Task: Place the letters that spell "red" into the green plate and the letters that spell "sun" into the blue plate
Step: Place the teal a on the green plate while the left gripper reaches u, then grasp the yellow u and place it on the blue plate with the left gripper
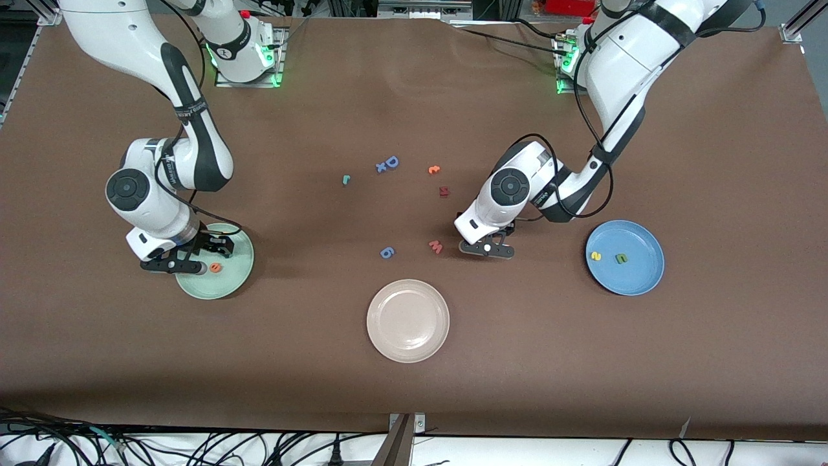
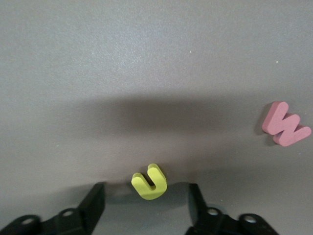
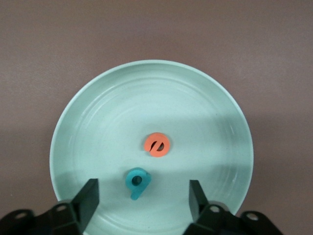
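Jaws of both grippers gape empty; yellow u (image 2: pixel 149 181) lies flat between left's.

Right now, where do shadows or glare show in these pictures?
Left wrist view: a broad soft shadow darkens the table above the small yellow foam u. Right wrist view: the pale mint-green round plate shows faint sheen. Front view: the cream-white round plate looks evenly lit.

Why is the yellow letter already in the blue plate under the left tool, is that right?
No. The yellow letter lies on the bare table between the left tool's open fingers, near the pink w, as the left wrist view shows.
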Controlling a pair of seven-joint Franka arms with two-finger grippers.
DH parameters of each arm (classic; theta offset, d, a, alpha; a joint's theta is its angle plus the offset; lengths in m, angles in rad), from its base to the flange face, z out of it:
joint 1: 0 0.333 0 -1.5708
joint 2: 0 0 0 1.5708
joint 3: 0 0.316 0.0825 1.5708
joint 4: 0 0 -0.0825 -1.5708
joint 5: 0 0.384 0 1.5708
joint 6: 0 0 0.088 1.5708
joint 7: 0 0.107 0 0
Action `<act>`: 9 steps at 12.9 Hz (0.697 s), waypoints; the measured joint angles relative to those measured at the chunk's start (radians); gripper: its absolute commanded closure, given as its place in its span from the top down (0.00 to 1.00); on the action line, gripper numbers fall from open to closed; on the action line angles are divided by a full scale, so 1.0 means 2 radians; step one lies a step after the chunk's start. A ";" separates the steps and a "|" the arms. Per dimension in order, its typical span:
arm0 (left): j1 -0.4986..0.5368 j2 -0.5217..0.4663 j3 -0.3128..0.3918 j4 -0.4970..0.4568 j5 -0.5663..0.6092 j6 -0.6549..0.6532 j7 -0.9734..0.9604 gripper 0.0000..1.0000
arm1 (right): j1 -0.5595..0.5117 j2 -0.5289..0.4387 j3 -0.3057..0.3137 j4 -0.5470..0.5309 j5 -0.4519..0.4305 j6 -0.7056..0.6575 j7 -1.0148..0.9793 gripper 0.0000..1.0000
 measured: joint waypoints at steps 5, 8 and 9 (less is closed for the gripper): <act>0.002 -0.002 0.000 0.000 0.001 0.002 -0.020 0.18 | 0.001 -0.025 0.034 -0.016 0.003 -0.016 0.075 1.00; 0.003 -0.003 0.000 0.002 0.001 0.002 -0.027 0.17 | 0.003 -0.043 0.084 -0.038 0.003 -0.016 0.170 1.00; 0.006 -0.005 0.001 0.006 0.001 -0.001 -0.026 0.17 | 0.004 -0.045 0.103 -0.042 0.003 -0.016 0.202 1.00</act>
